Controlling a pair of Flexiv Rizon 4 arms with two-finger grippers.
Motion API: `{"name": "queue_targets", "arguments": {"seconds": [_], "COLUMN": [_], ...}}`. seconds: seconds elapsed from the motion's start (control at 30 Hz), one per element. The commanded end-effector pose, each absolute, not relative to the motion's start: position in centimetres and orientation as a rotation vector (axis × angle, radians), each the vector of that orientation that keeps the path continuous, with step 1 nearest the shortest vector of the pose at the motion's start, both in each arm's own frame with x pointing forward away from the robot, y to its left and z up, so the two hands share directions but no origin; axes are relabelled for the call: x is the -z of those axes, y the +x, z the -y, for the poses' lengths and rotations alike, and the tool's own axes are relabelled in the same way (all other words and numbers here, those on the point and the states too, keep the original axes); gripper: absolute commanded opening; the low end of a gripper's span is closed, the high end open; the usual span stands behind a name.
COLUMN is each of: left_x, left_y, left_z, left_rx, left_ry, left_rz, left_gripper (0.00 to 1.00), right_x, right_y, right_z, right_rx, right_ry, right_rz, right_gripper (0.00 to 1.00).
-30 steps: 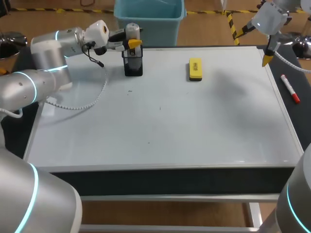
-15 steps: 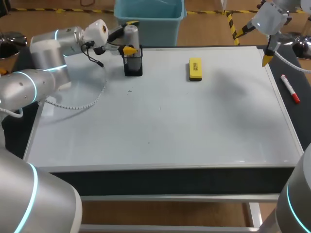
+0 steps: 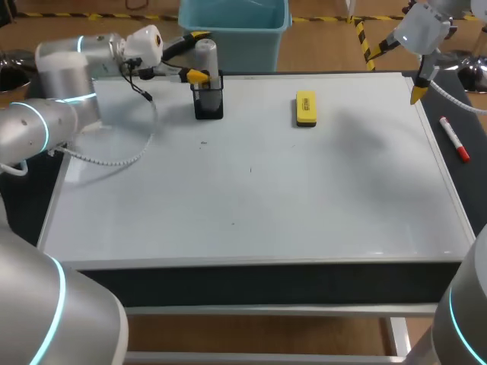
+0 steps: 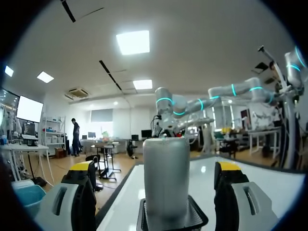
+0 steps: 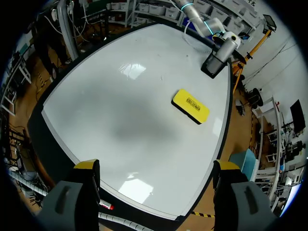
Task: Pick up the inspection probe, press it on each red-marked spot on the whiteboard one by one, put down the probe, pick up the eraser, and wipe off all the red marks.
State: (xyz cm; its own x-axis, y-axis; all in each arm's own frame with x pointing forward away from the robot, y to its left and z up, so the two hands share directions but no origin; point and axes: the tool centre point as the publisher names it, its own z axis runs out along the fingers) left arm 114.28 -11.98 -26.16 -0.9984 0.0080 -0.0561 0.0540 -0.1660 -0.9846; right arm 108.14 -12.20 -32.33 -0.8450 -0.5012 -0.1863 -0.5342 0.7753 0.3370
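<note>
The grey inspection probe [image 3: 206, 53] stands upright in its black holder [image 3: 208, 104] at the far left of the whiteboard [image 3: 251, 190]. My left gripper [image 3: 197, 55] is open around the probe [image 4: 166, 178]. Its yellow-tipped fingers [image 4: 83, 169] stand apart from the probe on both sides without touching it. The yellow eraser [image 3: 305, 108] lies flat at the far middle of the board. My right gripper [image 5: 156, 166] hangs open and empty high over the board's far right corner, with the eraser [image 5: 191, 106] ahead of it. I see no red marks on the board, only a few tiny dark specks.
A red marker pen [image 3: 454, 139] lies off the board's right edge on the dark table strip. The left arm's white coiled cable [image 3: 125, 158] droops over the board's left part. The holder [image 4: 173, 222] sits just under the left gripper.
The left gripper has opened and let go of the probe, which stays in its holder. The left arm has drawn back a little to the left. The right arm has not moved.
</note>
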Motion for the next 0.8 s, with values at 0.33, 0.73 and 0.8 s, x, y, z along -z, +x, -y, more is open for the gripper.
{"name": "queue_targets", "arguments": {"seconds": [0.33,0.73,0.8], "left_x": [23.6,24.0,24.0], "left_y": [111.7,110.9,110.7], "left_z": [9.4,6.3,5.7], "left_rx": [2.082,1.864,1.817], "left_ry": [-0.039,-0.167,-0.192], "left_rz": [-2.116,-2.178,-2.191], "left_gripper": [1.0,1.0,1.0], "right_x": [32.2,32.2,32.2], "right_y": [108.2,108.2,108.2], "right_z": [12.3,12.3,12.3], "right_rx": [-0.582,-0.582,-0.582], "right_ry": [-0.845,-0.845,-0.845], "right_rz": [-2.882,-2.882,-2.882], "right_gripper": [1.0,1.0,1.0]}}
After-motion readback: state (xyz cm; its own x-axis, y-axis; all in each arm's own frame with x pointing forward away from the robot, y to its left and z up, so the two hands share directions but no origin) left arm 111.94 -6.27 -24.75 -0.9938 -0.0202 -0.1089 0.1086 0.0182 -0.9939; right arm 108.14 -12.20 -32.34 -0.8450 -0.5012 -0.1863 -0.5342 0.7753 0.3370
